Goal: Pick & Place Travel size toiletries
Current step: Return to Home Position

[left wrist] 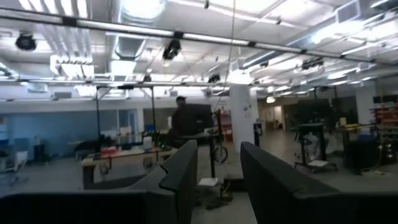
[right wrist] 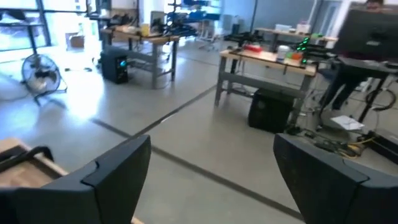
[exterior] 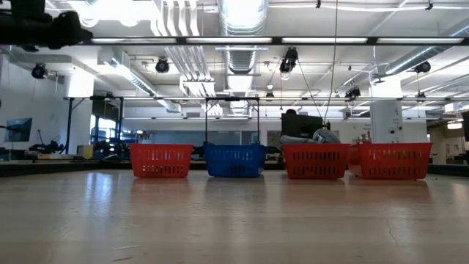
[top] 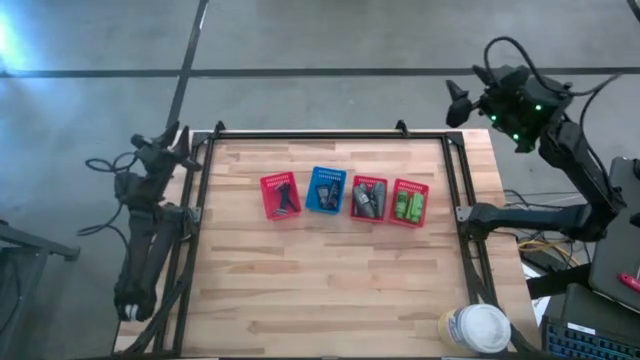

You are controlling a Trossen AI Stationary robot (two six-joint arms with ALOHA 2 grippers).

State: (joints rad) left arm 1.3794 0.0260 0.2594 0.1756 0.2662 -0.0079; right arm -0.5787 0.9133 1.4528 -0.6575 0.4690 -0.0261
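Parking the arms: I judge the sorting done; only homing is left.
Toiletries: the travel size toiletries (top: 408,205) lie inside the four baskets (top: 326,171), in a row mid-surface (top: 320,290).
Left gripper (top: 172,138): off the surface's left edge, fingers (left wrist: 180,168) narrowly apart, empty.
Right gripper (top: 458,102): beyond the far right corner, fingers (right wrist: 118,165) wide, empty; I would fold it slowly, clear of the black rail (top: 330,137).

Bright overhead ceiling lights (exterior: 117,9) glare off tabletop (exterior: 234,220).

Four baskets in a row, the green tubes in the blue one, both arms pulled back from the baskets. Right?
No: the high view shows the green tubes in the rightmost red basket, not the blue basket. The rest holds.
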